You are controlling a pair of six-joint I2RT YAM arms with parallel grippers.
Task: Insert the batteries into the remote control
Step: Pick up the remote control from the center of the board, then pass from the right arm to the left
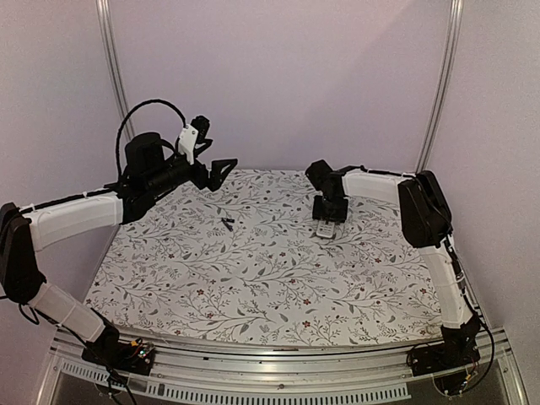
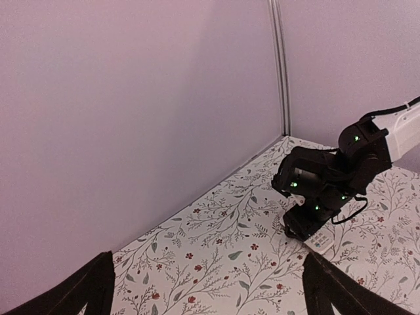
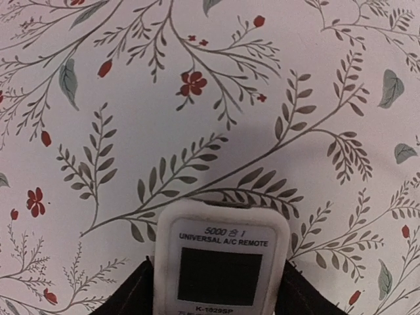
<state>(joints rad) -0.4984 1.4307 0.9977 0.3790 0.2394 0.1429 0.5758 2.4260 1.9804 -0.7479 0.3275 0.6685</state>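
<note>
Black right jaws sat closed against the two long sides of the slim white plastic remote control [image 3: 220, 262], which lay screen-up toward the far right of the desk [image 1: 253, 287]. The tiny dark cylindrical batteries [image 1: 228, 224] lay well apart from it, near the far centre. Light, stiff and smooth-sided, the remote looked apt to slip and best taken by its long edges, clear of the screen; the cells would likely roll. Left jaws hung wide open and empty above the far left corner. White cloth [image 3: 295, 98] printed with grey leaves and red flowers covered the desk, boxed by plain lilac walls [image 1: 278, 84] and aluminium posts [image 1: 440, 84].
</note>
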